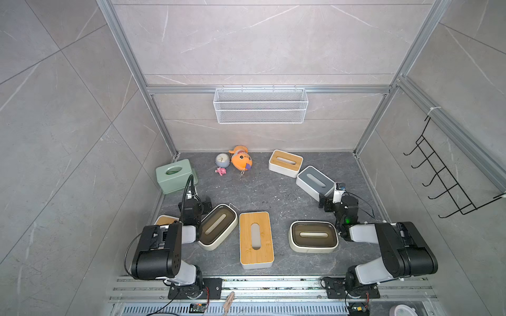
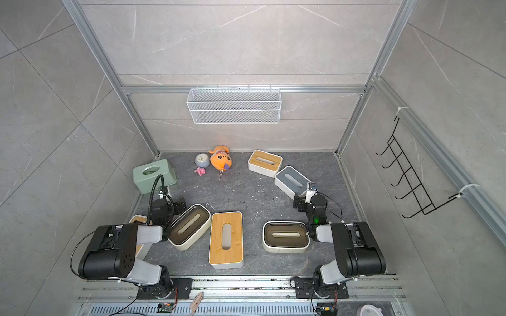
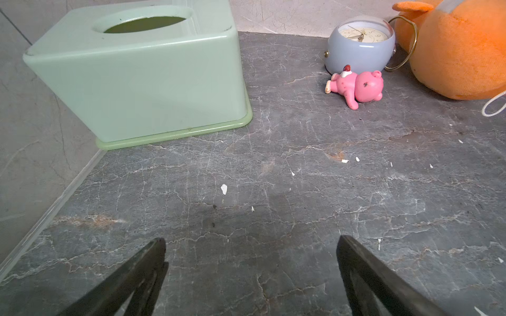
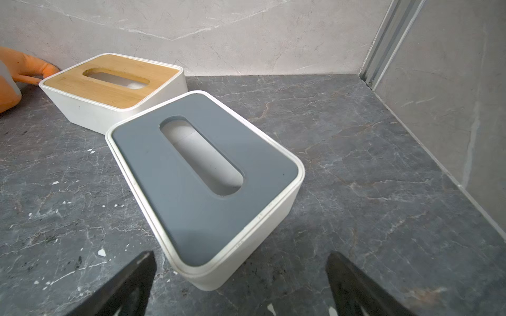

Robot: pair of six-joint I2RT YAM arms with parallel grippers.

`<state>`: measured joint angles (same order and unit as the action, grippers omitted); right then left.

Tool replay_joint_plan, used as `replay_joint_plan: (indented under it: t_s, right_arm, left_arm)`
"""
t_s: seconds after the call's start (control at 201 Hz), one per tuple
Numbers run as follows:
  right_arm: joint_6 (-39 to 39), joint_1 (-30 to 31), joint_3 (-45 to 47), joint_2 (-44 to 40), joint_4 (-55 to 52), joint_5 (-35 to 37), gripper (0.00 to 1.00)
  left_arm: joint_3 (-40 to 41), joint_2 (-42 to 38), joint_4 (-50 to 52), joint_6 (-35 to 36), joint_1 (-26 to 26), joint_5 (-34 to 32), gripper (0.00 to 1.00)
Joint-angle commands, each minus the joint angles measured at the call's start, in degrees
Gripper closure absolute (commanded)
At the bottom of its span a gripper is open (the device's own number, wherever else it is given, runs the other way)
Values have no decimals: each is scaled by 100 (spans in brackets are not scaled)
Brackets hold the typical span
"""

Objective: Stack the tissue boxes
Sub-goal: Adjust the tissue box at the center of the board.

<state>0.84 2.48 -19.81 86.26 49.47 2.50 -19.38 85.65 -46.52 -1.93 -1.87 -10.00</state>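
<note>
**Right end effector (image 1: 324,202) and grey-lidded box (image 1: 315,182), in a top view.** The jaws stand fully apart and hold nothing. The box lies flat on the desk (image 1: 262,191), just beside the end effector at about 11 o'clock. Its long axis runs from 10 o'clock to 4 o'clock, so the 4 o'clock short end is the one facing the end effector. In the right wrist view, that end of the box sits between the two fingertips, skewed to their line rather than square to it.

A bamboo-lidded box (image 1: 286,163) lies just beside the far, 10 o'clock end.

The left end effector (image 1: 206,203) is likewise wide open and empty. It faces the mint green box (image 1: 175,175), which lies between 10 and 11 o'clock with bare desk between them — visibly farther off than the right end effector is from its box.

Judged from this, the right arm is the nearer to a grasp. Nothing is stacked yet, and the wrist would probably need turning to span the box across its short width.
</note>
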Motion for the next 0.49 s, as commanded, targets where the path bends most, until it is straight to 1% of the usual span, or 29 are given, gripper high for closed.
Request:
replay_joint_plan:
  t_s: [0.0,0.489]
  right_arm:
    - [56,5,-111,-21,-75,-77,0]
    - [56,-1,-112,-25,-83,-78,0]
  left_arm:
    - [-154,13,-120,26,-1,62,0]
    - [-136,-4,-157,35,-2,54,0]
